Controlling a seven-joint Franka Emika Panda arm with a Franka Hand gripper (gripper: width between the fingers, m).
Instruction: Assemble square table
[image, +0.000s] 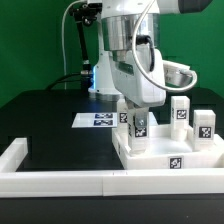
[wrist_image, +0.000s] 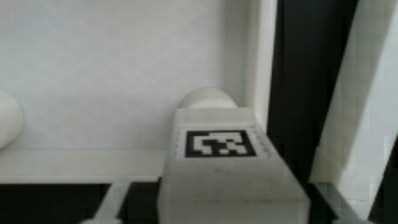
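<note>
Exterior view: the Franka arm (image: 130, 45) reached down over the square tabletop (image: 170, 152), a flat white slab that lay on the black table (image: 50, 115) toward four o'clock in the picture, with a black-and-white tag (image: 177, 160) on its front edge. The slab rested against the long white rail (image: 60, 182) that bordered the black surface along the front.

Four short white leg blocks stood upright on the slab. One leg (image: 140, 128), tagged on its front face, stood directly under the gripper (image: 140, 112), whose dark fingers sat on either side of the block's upper part. A second leg (image: 126, 114) stood just behind it at about ten o'clock, a third leg (image: 181, 110) stood at two o'clock from the gripper, and a fourth leg (image: 206, 124) stood near the slab's three o'clock edge, close beside the third leg. The marker board (image: 98, 120) lay flat on the table at nine o'clock from the gripper, apart from the slab.

Wrist view: the tagged leg (wrist_image: 222, 160) filled the six o'clock part of the picture, its rounded end pointing toward the pale slab surface (wrist_image: 107, 60). A dark band (wrist_image: 299, 100) ran alongside it. The finger pads themselves were not distinguishable here.

Whether the jaws were clamped on the leg or had already loosened could not be told from either view.
</note>
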